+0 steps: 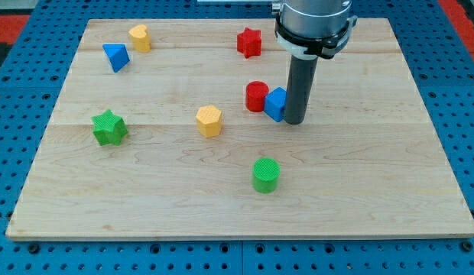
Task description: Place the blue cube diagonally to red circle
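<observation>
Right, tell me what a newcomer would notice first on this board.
The dark rod comes down from the view's top, my tip against the right side of the blue cube, which touches the red circle just right of centre. Next, the green circle stands alone below them.

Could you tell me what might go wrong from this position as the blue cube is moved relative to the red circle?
The blue cube already touches the red circle, with my tip against the cube's right side. Pushing further toward the view's left would probably shove the circle along too, so the pair never ends up diagonal. An off-centre push could also spin the cube off my tip.
</observation>
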